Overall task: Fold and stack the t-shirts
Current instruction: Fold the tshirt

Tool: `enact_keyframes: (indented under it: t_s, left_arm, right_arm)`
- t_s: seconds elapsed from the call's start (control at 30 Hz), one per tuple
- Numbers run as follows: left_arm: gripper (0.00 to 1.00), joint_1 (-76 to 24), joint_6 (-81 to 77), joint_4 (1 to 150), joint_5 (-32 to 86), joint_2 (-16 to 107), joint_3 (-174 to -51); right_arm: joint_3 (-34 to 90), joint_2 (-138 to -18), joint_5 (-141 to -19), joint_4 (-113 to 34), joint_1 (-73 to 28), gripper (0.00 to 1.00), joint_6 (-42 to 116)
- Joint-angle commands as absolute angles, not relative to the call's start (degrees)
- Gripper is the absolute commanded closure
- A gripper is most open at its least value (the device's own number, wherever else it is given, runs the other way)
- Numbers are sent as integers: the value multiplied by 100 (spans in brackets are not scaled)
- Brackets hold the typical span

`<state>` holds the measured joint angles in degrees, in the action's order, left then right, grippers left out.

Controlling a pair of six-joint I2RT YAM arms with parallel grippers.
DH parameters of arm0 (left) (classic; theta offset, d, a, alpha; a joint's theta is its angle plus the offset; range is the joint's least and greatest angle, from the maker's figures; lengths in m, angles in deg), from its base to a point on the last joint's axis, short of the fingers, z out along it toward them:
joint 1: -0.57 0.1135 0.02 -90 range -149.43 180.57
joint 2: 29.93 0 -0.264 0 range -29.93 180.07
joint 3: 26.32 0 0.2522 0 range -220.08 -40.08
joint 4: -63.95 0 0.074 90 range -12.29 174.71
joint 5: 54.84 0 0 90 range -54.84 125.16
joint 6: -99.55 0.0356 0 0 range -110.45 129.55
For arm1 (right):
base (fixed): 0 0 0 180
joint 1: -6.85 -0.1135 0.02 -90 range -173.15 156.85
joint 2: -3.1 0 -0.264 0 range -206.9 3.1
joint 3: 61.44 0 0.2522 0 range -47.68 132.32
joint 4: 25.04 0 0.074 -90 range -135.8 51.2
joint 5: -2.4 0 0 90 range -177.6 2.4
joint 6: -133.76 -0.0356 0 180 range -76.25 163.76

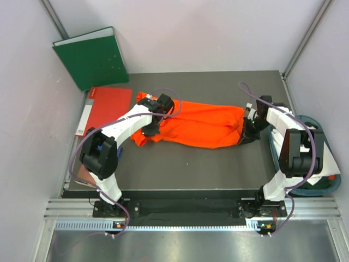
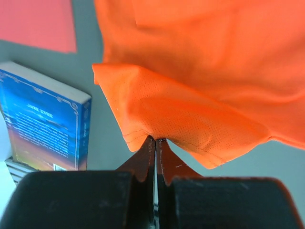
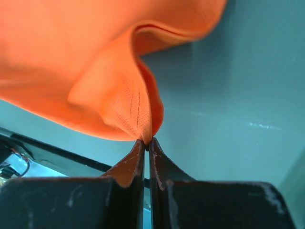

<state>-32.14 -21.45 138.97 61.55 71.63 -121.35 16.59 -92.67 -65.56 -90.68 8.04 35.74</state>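
The orange t-shirt (image 1: 204,124) is stretched in a long band across the dark table, held up between both arms. My left gripper (image 1: 152,126) is shut on its left end; the left wrist view shows the fingertips (image 2: 149,143) pinching a stitched hem of the orange cloth (image 2: 190,81). My right gripper (image 1: 246,131) is shut on the right end; the right wrist view shows the fingertips (image 3: 139,145) pinching a fold of the cloth (image 3: 81,62) above the table. White cloth is in the basket at the right.
A green binder (image 1: 92,57) leans in the back left corner. A red folder (image 1: 106,109) lies flat at the table's left. A blue book (image 2: 45,124) lies near the left edge. A blue-rimmed basket (image 1: 327,180) sits off the right edge.
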Motion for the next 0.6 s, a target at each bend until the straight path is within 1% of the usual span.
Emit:
enact_keyframes:
  t_s: [0.0,0.27,0.4,0.57]
  left_arm:
    - [100,-3195,-2253,14275,6688,7404,-12770]
    - [100,-3011,-2244,14293,6899,7826,-13614]
    - [100,-2861,-2183,14266,7040,8134,-14096]
    - [100,-2651,-2156,14231,7084,8476,-14607]
  right_arm:
    - [2140,-9243,-6256,-9057,816,100,3699]
    - [2500,-9323,-5913,-8846,808,100,3585]
    - [2676,-9604,-5921,-8732,808,100,3532]
    - [2931,-9955,-6220,-8635,816,100,3488]
